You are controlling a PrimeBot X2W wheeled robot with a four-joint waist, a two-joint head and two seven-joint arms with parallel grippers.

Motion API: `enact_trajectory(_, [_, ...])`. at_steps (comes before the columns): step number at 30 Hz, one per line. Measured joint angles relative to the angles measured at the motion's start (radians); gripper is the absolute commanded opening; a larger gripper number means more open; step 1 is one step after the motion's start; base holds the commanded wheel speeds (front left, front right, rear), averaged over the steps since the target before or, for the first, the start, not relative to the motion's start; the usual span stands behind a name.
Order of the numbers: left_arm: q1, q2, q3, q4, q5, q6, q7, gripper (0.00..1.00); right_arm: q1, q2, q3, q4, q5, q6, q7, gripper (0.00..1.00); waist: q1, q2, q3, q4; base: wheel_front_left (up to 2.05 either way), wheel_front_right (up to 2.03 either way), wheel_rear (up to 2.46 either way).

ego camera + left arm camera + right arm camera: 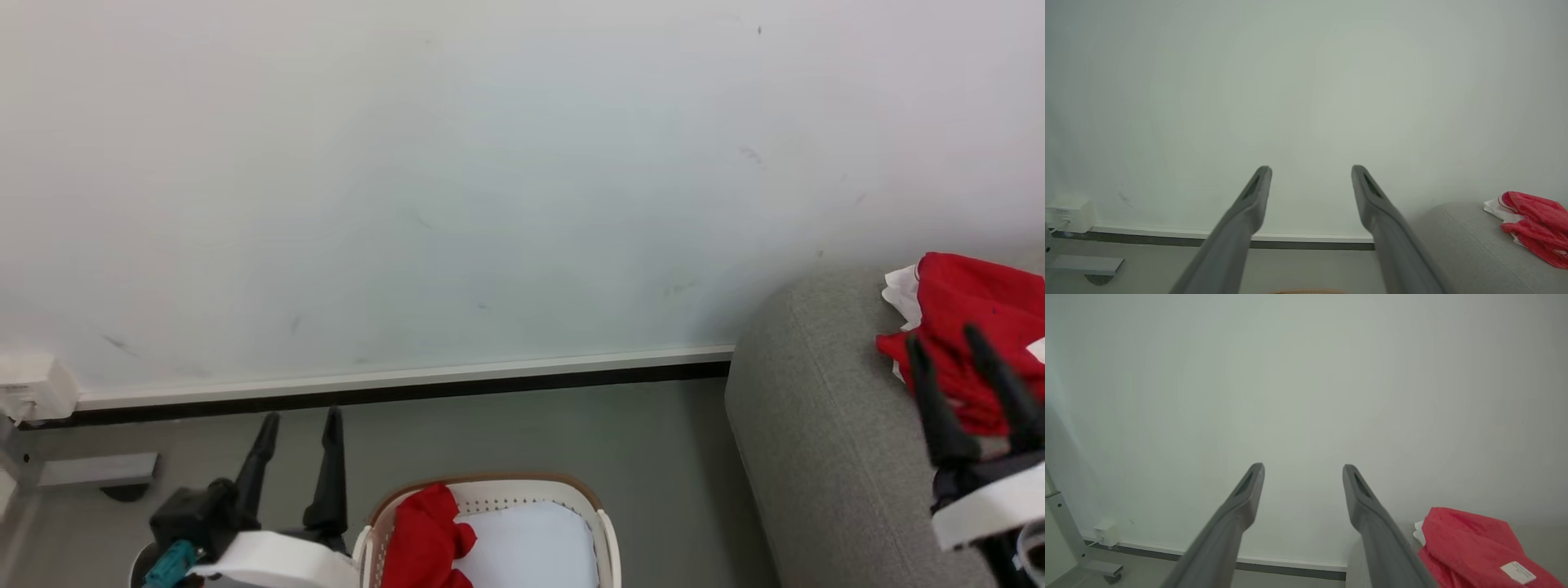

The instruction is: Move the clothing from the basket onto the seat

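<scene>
A red garment (424,539) lies crumpled at the left side of the cream basket (608,535), on its white liner (531,543). Another red garment with white trim (976,327) sits on the grey seat (816,425); it appears too in the left wrist view (1533,226) and, with a small white label, in the right wrist view (1474,547). My left gripper (300,418) is open over the floor, left of the basket, nothing between its fingers (1249,204). My right gripper (943,336) is open in front of the garment on the seat, its fingers (1245,494) empty.
A pale wall with a white and black baseboard (408,382) runs behind everything. A white box (33,385) is fixed low on the wall at the left, beside a grey metal stand foot (90,469). Grey floor (531,433) lies between basket and wall.
</scene>
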Motion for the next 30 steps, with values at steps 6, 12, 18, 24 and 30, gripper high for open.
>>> enact_trajectory(6, [0.072, -0.028, 0.058, -0.012, 0.076, -0.002, 0.0, 1.0, 0.192, 0.157, -0.132, -0.089, -0.164, 0.0, 0.0, 1.0, 0.0002, 0.0, -0.011, 0.006, 0.0, 0.0, 0.0])
enact_trajectory(12, [0.103, -0.069, 0.123, -0.005, 0.121, -0.038, 0.0, 1.0, 0.275, 0.239, -0.208, -0.128, -0.282, 0.0, -0.002, 1.0, 0.0002, 0.0, -0.003, 0.007, 0.0, 0.0, 0.0])
enact_trajectory(18, [0.096, -0.094, 0.163, 0.006, 0.154, -0.078, 0.0, 1.0, 0.277, 0.256, -0.206, -0.123, -0.299, 0.0, -0.002, 1.0, 0.0001, 0.0, 0.005, 0.006, 0.0, 0.0, 0.0])
enact_trajectory(24, [0.09, -0.111, 0.184, 0.013, 0.18, -0.1, 0.0, 1.0, 0.274, 0.259, -0.174, -0.103, -0.3, 0.0, -0.002, 1.0, 0.0002, 0.0, 0.008, 0.003, 0.0, 0.0, 0.0])
enact_trajectory(30, [0.088, -0.12, 0.196, 0.031, 0.194, -0.116, 0.0, 1.0, 0.259, 0.254, -0.162, -0.098, -0.297, 0.0, -0.002, 1.0, 0.0001, 0.0, 0.013, -0.001, 0.0, 0.0, 0.0])
